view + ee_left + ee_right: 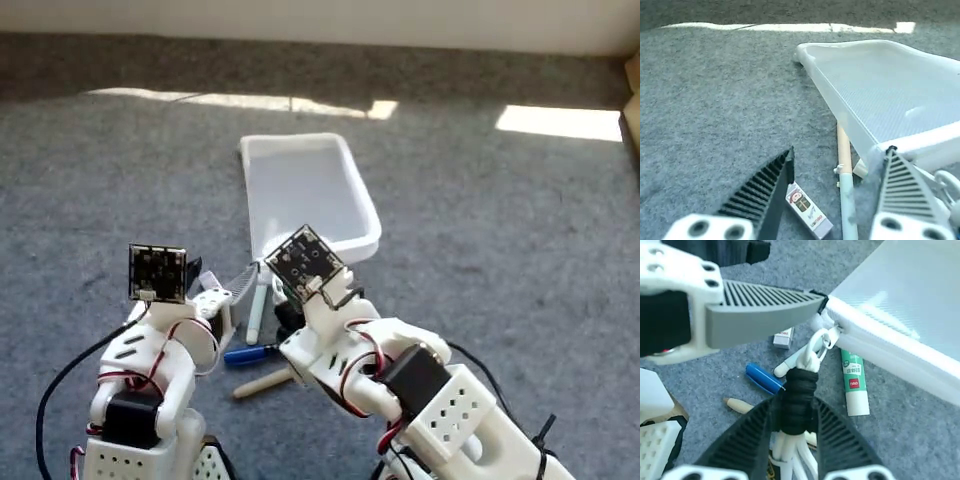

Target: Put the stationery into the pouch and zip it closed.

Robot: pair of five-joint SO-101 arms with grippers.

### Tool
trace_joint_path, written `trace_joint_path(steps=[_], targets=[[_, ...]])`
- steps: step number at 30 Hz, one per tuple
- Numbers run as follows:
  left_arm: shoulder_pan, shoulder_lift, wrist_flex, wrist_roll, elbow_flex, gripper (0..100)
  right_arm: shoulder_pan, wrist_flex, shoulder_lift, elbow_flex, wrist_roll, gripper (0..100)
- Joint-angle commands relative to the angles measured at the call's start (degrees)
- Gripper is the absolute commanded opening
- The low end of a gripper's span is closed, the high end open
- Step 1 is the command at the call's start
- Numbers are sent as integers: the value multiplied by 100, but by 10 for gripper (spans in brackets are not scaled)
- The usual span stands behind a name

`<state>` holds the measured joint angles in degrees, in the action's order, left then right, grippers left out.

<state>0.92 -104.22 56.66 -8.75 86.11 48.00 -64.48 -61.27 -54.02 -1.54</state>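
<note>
Between clamped tips of right claw (794, 407) — black zip pull (799, 384) of the pouch (900, 295); left claw (840, 151) apart.

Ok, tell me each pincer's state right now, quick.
Left pincer: open, at a corner of the pouch.
Right pincer: closed on the black zip-pull cord.

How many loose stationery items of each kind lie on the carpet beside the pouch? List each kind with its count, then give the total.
Pens: 2 (blue pen, white pen)
Pencil: 1
Glue stick: 1
Eraser: 1
Total: 5
</note>
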Motion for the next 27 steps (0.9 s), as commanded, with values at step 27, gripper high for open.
trace_joint_path(steps=[27], targets=[[497,-31,1134,176,-778,326,57,233,-198,110,-9,6]])
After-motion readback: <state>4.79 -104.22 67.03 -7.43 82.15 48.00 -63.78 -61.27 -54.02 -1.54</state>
